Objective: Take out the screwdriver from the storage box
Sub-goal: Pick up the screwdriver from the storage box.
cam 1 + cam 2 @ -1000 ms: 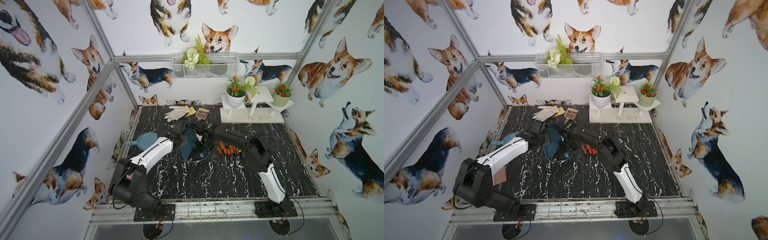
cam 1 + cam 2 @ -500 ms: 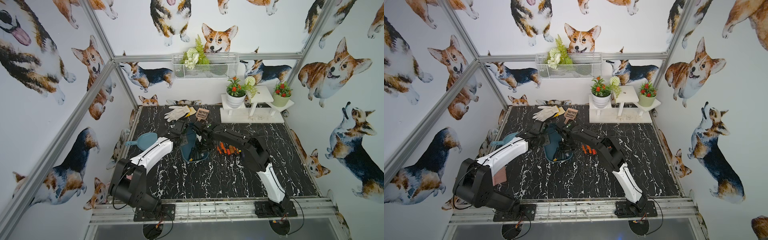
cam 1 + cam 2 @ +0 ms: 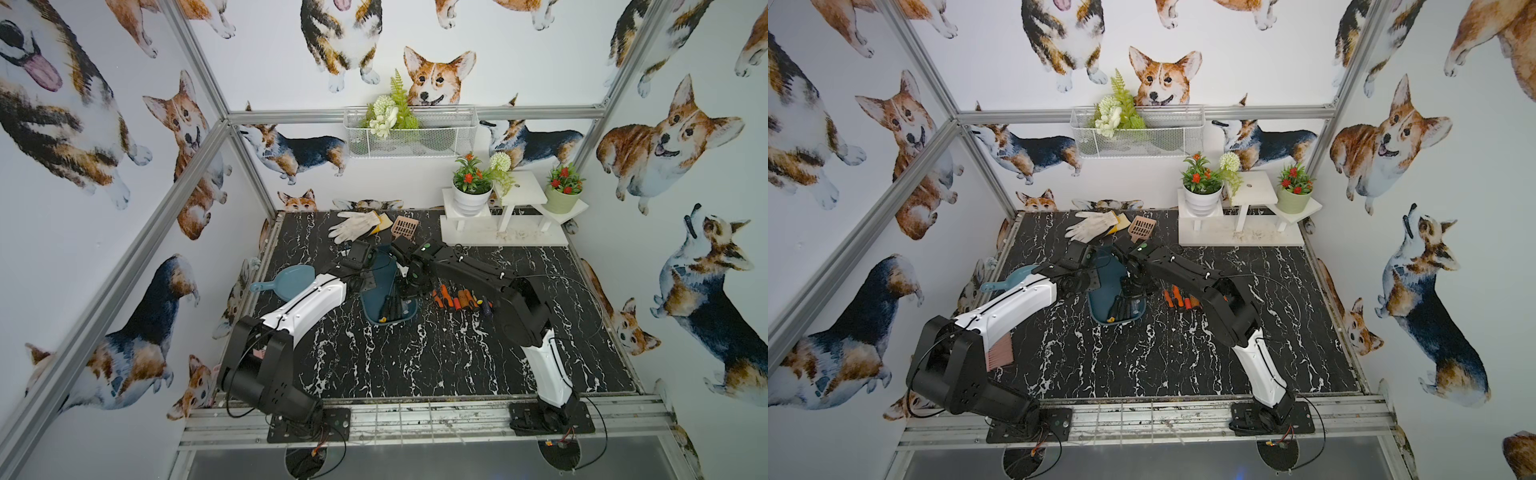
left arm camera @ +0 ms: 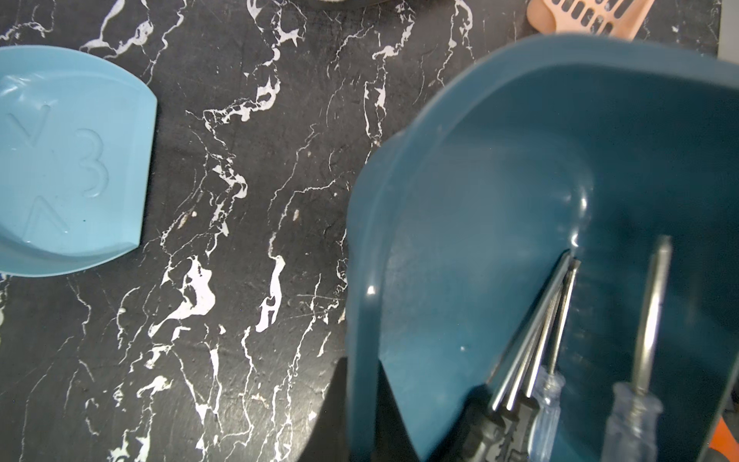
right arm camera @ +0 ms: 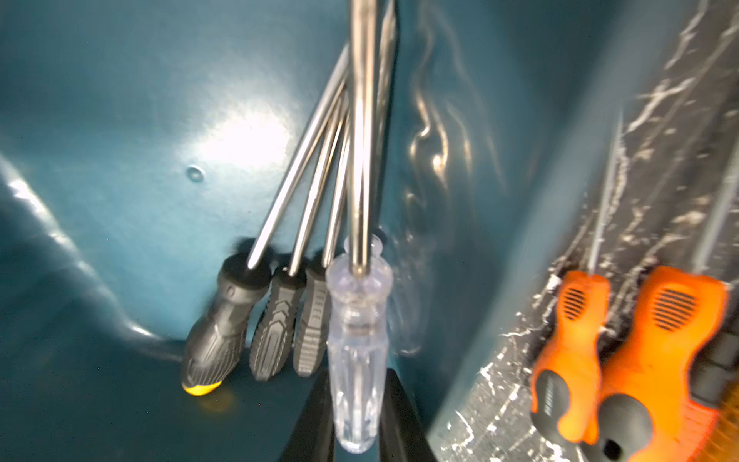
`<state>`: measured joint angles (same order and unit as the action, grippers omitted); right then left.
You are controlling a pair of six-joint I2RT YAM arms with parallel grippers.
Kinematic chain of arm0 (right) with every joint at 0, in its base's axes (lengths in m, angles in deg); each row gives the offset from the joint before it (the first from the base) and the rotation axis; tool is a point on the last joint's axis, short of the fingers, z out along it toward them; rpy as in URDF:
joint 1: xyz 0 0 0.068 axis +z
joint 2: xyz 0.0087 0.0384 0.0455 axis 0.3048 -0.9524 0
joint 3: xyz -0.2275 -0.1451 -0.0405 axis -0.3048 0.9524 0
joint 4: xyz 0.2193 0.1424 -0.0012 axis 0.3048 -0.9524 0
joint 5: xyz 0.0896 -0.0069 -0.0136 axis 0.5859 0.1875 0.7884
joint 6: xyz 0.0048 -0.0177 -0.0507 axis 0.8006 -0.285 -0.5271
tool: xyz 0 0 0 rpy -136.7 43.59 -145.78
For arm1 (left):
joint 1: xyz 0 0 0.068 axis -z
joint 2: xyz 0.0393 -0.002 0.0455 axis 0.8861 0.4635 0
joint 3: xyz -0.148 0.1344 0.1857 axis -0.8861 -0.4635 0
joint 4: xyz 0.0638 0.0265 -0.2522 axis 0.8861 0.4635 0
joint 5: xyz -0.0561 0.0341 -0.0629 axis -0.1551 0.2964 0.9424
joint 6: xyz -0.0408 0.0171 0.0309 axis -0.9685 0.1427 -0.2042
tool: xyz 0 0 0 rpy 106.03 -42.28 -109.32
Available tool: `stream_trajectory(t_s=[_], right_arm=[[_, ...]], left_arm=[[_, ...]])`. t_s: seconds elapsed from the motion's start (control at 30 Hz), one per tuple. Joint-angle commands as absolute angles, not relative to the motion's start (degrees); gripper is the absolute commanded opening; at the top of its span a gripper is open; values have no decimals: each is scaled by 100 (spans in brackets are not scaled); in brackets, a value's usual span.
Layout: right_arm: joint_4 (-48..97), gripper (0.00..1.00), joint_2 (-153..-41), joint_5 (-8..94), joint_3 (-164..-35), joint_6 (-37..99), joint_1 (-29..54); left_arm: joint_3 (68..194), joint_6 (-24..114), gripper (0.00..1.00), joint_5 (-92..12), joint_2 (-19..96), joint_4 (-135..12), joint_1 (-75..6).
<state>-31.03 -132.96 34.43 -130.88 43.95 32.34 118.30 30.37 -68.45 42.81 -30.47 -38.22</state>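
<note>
Partway done: orange ones are out, a few left in the box

In a top view, orange-handled screwdrivers (image 3: 457, 299) lie on the table (image 3: 415, 365) right of the centre-frame storage box (image 3: 380, 278). Left wrist: left hand (image 4: 362, 402) clamped on the box rim, bottom middle. Right wrist: right hand (image 5: 356, 424) pinched narrow on the clear-handled screwdriver (image 5: 356, 340), not out yet, black-handled screwdrivers (image 5: 276, 336) beside it.

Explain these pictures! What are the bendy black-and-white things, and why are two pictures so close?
Those are two robot arms. Each ends in a gripper, like a pinching hand. The wide pictures come from a camera high above; the close ones from little cameras on the wrists. The left gripper pinches the wall of the teal storage box. The right gripper is closed on a clear-handled screwdriver inside it, beside black-handled screwdrivers. Orange-handled screwdrivers, a light blue scoop and a white glove lie on the black marble table.
</note>
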Motion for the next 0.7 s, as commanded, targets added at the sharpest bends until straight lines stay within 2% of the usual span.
stream_trajectory(t_s=[0.0, 0.07, 0.37, 0.67], right_arm=[[-3023, 3, -13188, 3369, -13069, 4344, 3227], [-3012, 0, -13128, 3337, -13045, 4339, 3226], [-2872, 0, -12735, 3157, -12783, 4271, 3161], [-2816, 0, -12130, 3044, -12052, 4164, 2691]], left_arm=[[11867, 2986, 0, -6837, 4285, -3151, -3830], [11867, 2991, 0, -6846, 4285, -3138, -3830], [11867, 2994, 0, -6846, 4294, -3137, -3830], [11876, 2988, 0, -6838, 4302, -3146, -3830]])
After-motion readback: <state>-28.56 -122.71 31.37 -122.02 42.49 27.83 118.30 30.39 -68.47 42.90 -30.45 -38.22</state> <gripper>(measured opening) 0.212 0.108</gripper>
